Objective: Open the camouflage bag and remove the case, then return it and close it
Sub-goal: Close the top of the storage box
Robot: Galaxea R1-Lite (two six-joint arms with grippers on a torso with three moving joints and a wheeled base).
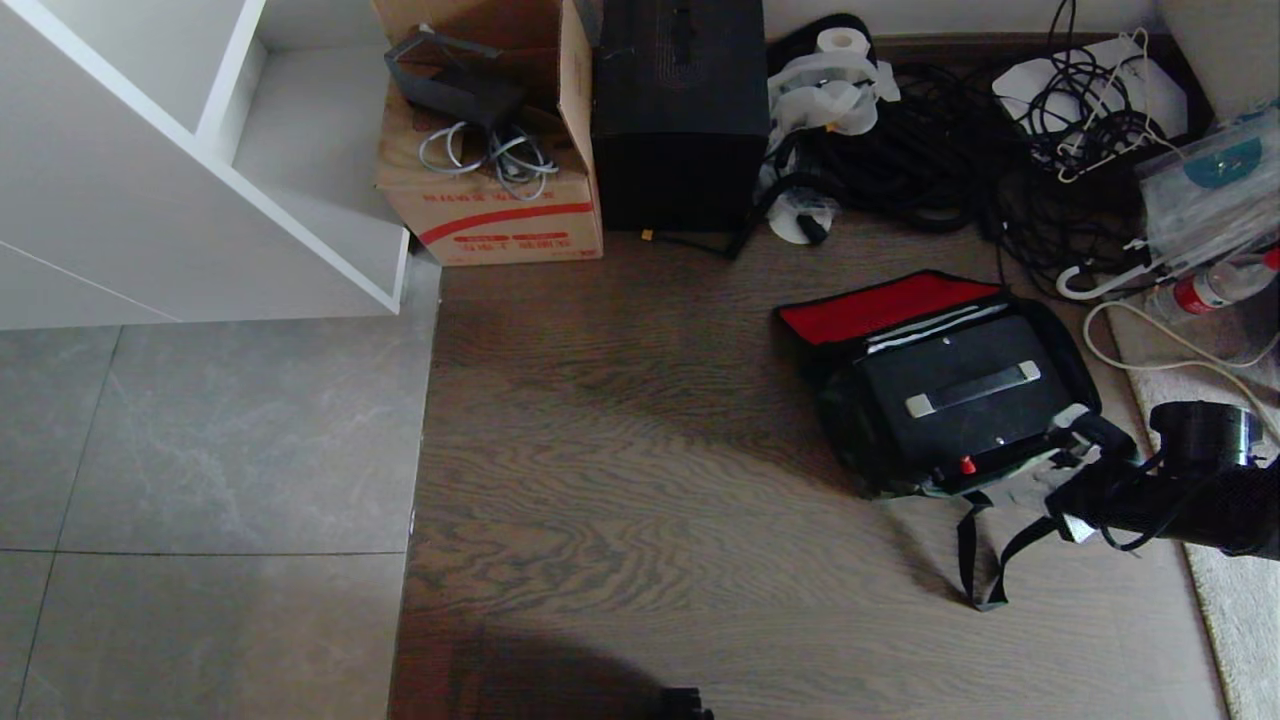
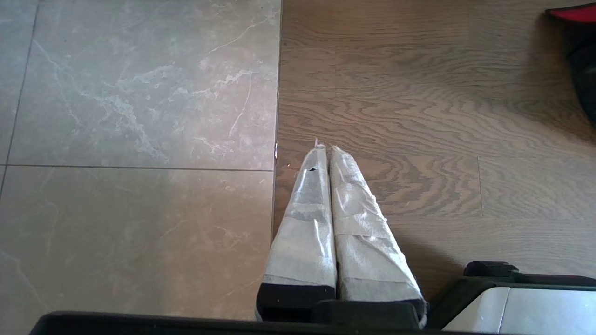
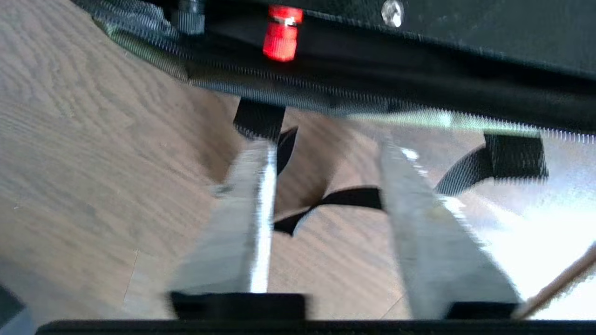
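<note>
The camouflage bag [image 1: 868, 455] lies open on the wooden floor at the right, its red-lined lid [image 1: 885, 303] folded back. Inside it lies the black case [image 1: 940, 362], handle [image 1: 972, 389] up and red latch [image 1: 967, 465] at the near edge. My right gripper [image 1: 1070, 472] hovers at the bag's near right corner, open, nothing between its fingers. In the right wrist view the right gripper [image 3: 323, 144] points at the bag's zipper edge [image 3: 279, 88], below the latch [image 3: 282, 32], with black straps [image 3: 354, 197] on the floor beyond. My left gripper [image 2: 325, 148] is parked, shut, over the floor.
A red-striped cardboard box [image 1: 495, 200] and a tall black box [image 1: 680, 110] stand at the back. White shelving [image 1: 200, 180] fills the back left. Tangled cables [image 1: 950, 150] and a bottle [image 1: 1215, 290] crowd the back right. A pale rug [image 1: 1240, 600] borders the right.
</note>
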